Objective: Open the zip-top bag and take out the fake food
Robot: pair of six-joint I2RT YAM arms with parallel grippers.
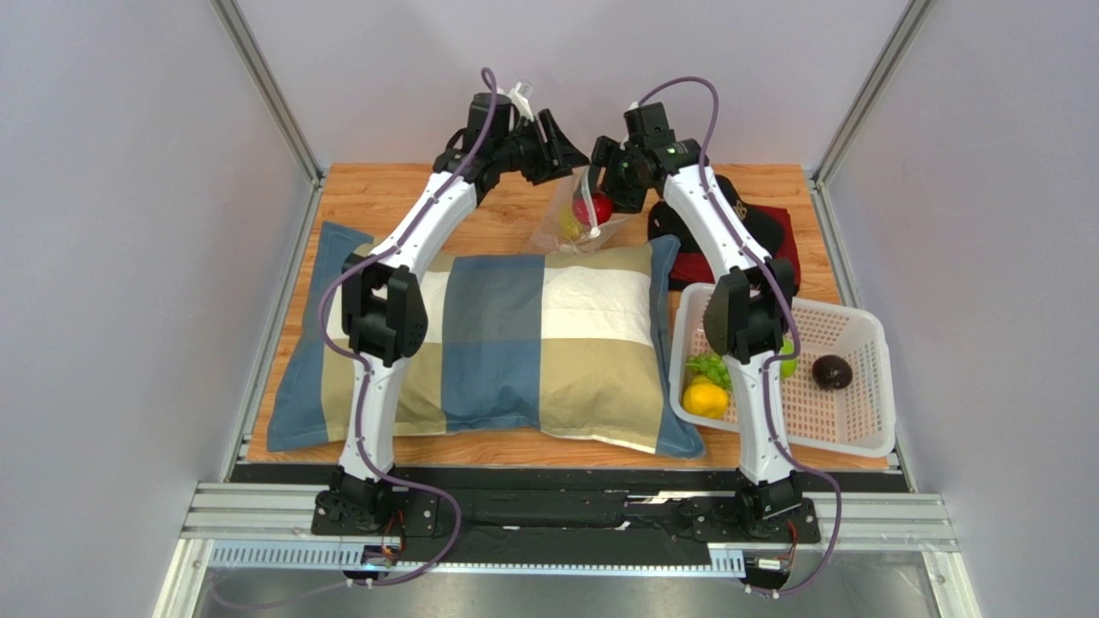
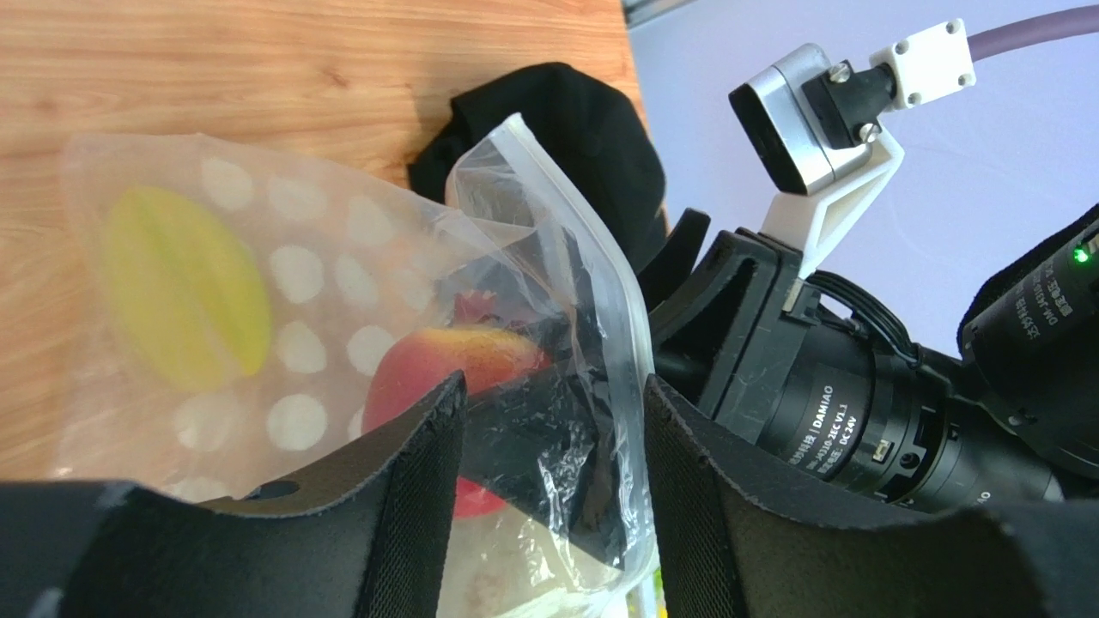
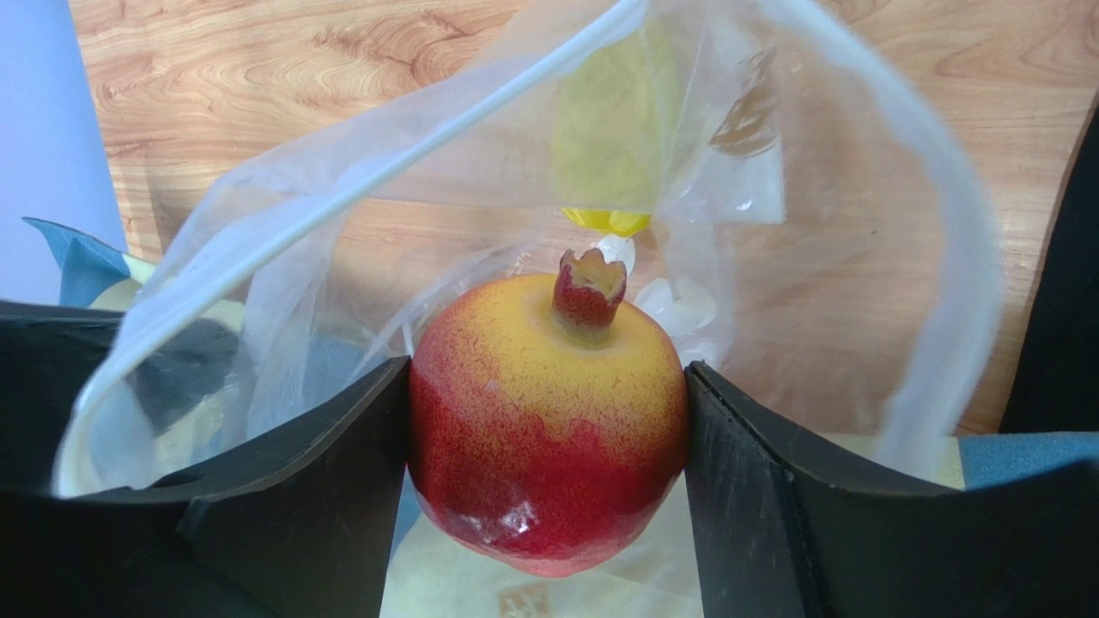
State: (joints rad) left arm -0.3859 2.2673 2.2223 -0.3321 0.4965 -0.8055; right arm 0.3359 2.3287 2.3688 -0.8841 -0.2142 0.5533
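At the upper centre of the top view, the zip-top bag (image 1: 574,222) hangs between the two wrists, just past the pillow (image 1: 516,335). The arms mask part of it.

From the right wrist we see the right gripper (image 3: 548,386) clamped on both sides of a red-and-yellow fruit (image 3: 548,438), with the bag's open rim arching over it. A yellow piece (image 3: 606,142) behind is blurred by film.

In the left wrist view the left gripper (image 2: 555,412) has its jaws apart, with crumpled film loose in the gap. We cannot identify something dark there.

At lower right, the basket (image 1: 858,419) holds a lemon (image 1: 706,399) and a dark fruit (image 1: 832,371). The right arm partly hides its contents.
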